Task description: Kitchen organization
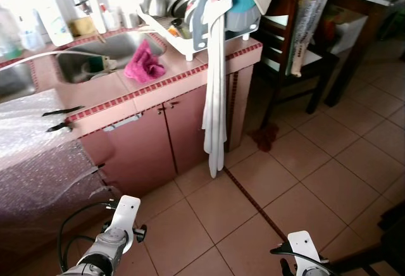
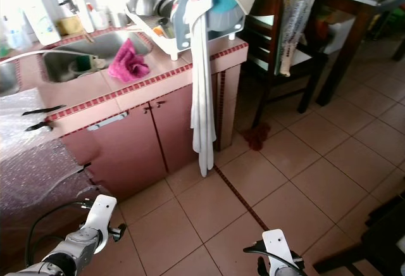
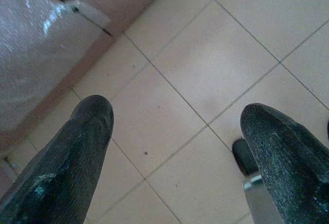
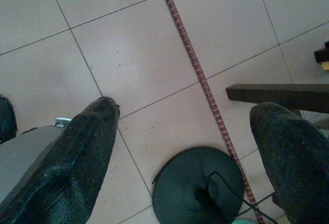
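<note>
A pink tiled counter with a steel sink stands ahead on the left. A crumpled pink cloth lies on the sink's edge. At the counter's right end, a white dish rack holds pots and plates. A long white cloth hangs from it down past the cabinet doors. Both arms hang low: the left arm near the cabinet, the right arm over open tiles. My left gripper and right gripper are open and hold nothing, each above the floor.
Something wrapped in bubble wrap stands at the left beside the counter. A dark wooden chair and a table are at the right rear. A reddish rag lies on the tiles. A black round base sits under the right gripper.
</note>
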### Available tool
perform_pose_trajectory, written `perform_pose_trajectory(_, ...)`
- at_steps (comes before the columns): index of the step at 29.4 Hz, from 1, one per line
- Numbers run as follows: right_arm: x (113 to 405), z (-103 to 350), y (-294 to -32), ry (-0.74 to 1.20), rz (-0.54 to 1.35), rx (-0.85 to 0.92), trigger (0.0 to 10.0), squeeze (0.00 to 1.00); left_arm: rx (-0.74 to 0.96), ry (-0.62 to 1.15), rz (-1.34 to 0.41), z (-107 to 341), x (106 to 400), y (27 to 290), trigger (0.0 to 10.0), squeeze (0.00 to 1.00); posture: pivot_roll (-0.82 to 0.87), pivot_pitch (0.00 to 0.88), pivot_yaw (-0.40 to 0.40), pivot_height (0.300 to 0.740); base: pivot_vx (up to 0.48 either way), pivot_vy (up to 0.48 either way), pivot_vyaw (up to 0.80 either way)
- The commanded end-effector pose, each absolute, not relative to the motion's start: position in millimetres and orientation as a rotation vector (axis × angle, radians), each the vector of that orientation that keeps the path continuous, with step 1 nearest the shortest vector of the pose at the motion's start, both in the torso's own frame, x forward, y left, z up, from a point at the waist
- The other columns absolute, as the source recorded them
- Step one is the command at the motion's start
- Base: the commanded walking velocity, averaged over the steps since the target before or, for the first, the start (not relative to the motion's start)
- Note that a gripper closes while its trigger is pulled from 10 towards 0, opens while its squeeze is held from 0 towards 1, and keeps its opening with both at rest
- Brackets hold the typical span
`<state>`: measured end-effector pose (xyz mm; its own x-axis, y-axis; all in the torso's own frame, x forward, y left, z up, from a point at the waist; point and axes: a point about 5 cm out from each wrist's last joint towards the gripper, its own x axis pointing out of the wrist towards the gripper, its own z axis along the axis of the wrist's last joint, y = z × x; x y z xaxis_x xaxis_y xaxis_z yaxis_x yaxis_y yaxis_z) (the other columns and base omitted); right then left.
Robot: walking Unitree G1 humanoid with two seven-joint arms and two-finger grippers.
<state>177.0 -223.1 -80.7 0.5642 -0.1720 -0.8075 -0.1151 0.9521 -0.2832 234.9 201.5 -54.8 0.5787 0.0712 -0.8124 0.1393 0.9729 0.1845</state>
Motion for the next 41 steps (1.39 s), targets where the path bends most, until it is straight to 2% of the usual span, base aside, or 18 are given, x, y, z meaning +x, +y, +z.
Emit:
perform_pose_trajectory(1, 174.6, -81.8, -223.8, 0.988, -0.029, -0.33, 10.0, 0.0, 0.221, 0.991, -0.016, -58.5, 227.7, 207.4, 10.0, 0.0, -0.04, 0.0, 0.056, 0.74, 0.0, 0.0, -0.76)
perform_pose_trajectory(30, 179.4, -80.3, -221.1, 0.984, -0.001, -0.352, 10.0, 0.0, 0.298, 0.987, -0.016, -62.0, 219.7, 213.4, 10.0, 0.0, -0.03, 0.0, 0.051, 0.74, 0.0, 0.0, -0.76)
perform_pose_trajectory(41, 181.0, -79.9, -219.0, 0.976, 0.012, -0.353, 10.0, 0.0, 0.374, 0.959, -0.02, -59.7, 222.6, 215.6, 10.0, 0.0, -0.03, 0.0, 0.054, 0.74, 0.0, 0.0, -0.09)
